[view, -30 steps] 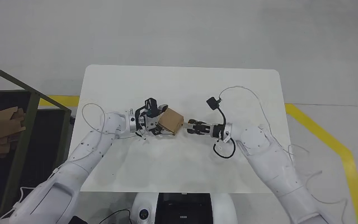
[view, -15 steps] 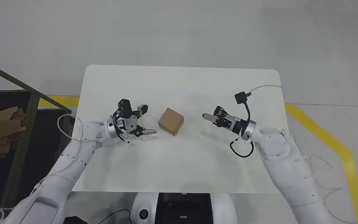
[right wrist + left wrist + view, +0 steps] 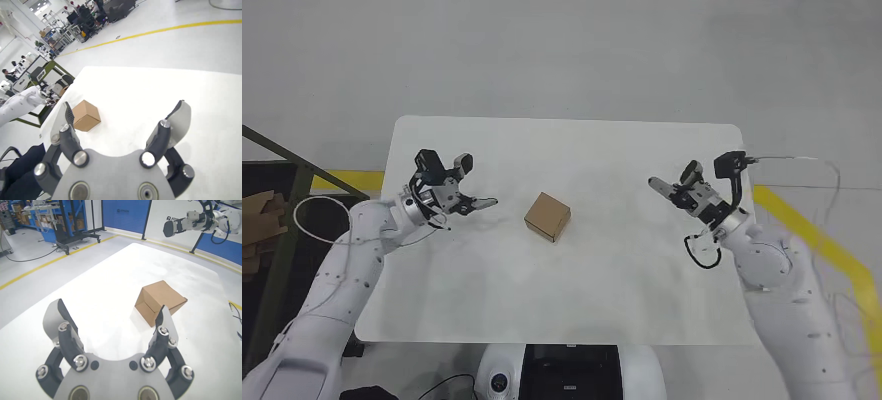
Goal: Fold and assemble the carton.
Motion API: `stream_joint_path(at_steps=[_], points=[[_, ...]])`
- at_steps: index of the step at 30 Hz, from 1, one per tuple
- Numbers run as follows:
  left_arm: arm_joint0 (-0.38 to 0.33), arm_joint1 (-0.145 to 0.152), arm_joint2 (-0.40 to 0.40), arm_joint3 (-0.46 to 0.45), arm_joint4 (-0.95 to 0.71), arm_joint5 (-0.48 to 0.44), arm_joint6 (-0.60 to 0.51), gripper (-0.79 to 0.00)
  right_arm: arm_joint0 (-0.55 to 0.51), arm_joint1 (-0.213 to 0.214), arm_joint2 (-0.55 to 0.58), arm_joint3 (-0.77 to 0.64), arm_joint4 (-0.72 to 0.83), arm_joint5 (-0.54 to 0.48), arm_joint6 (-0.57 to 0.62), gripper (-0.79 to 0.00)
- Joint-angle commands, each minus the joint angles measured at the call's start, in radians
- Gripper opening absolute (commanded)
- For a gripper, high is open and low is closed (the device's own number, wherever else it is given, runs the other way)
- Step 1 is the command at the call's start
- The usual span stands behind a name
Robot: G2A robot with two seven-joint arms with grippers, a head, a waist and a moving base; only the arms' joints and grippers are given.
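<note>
We log carton at middle of table; left gripper, right gripper flank it well apart, fingers spread; green rack beside table.

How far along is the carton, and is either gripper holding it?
Done: the carton stands on the table as a formed box, open on the side facing the left gripper. In hand: nothing; left gripper and right gripper are open, clear of it. Left: a small tab juts at one corner; it may need tucking.
</note>
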Motion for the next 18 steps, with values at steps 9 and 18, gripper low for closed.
stream_joint_path(at_steps=[9,18], points=[[0.014,0.011,-0.089,-0.089,-0.129,0.045,-0.162,0.000,0.006,0.020,0.106,-0.073,-0.067,0.037,0.048,0.000],[0.002,0.006,-0.063,-0.123,-0.181,0.037,-0.282,0.000,0.027,0.021,0.024,-0.091,-0.049,-0.017,0.155,0.000]])
